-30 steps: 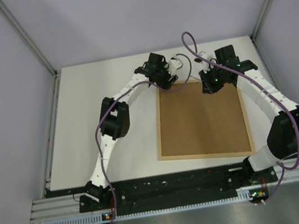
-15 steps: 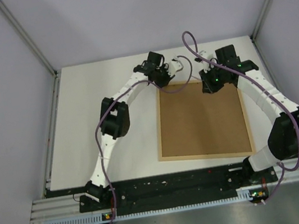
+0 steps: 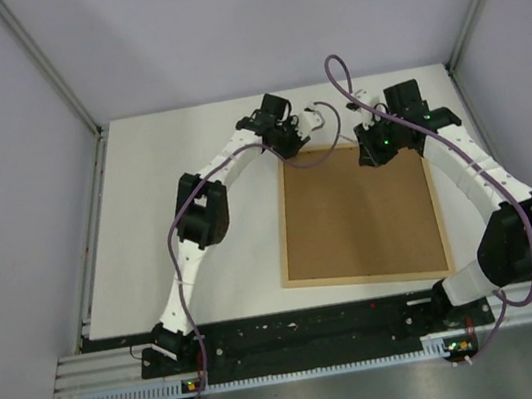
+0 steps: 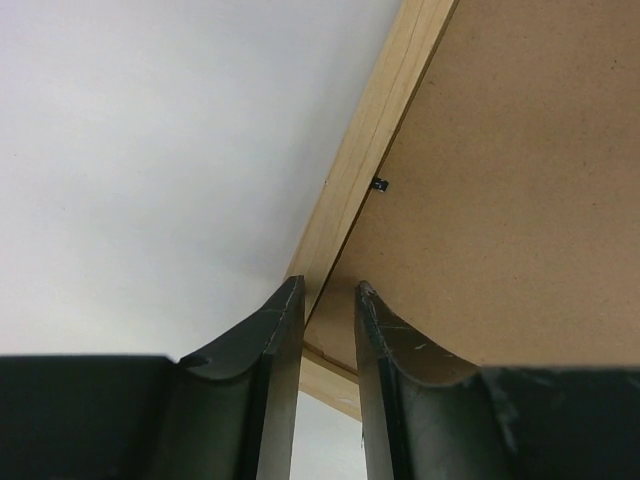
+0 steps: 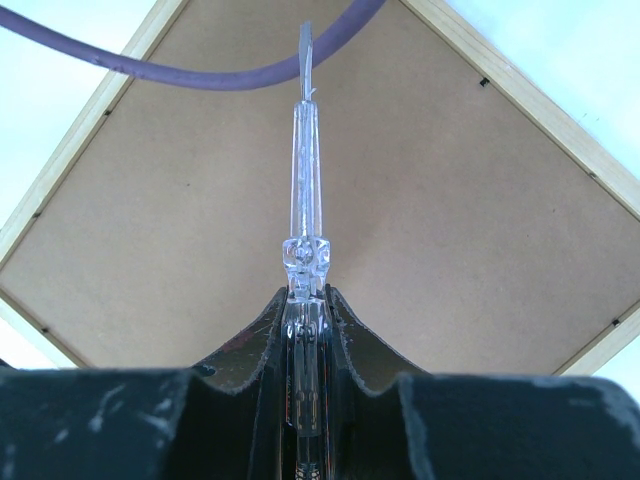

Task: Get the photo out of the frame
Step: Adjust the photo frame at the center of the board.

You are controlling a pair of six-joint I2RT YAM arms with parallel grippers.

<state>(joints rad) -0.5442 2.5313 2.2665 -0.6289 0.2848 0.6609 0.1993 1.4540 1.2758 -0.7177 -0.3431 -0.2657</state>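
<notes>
1 clear plastic screwdriver point(image 5: 304, 170) is pinched by the right gripper point(image 5: 305, 295) over the brown-backed light-wood frame point(image 3: 357, 210). The left gripper point(image 4: 325, 285), upper left, is narrowly parted, hold unclear.

Pale lilac-grey walls point(image 3: 248, 20) on three sides, aluminium posts point(image 3: 47, 62) in the corners; white worktop point(image 3: 169, 164), evenly lit; metal rail point(image 3: 309, 340) along near edge.

The screwdriver point(image 5: 304, 200) is clear, glassy plastic with a grey metal tip. Beneath it, the frame point(image 5: 420, 230) shows plain brown fibreboard edged in pale wood. Across its tip runs a purple cable point(image 5: 200, 75). Flanking its handle, the right gripper point(image 5: 304, 305) has black fingers point(image 5: 240, 350) with pale scuffs.
</notes>
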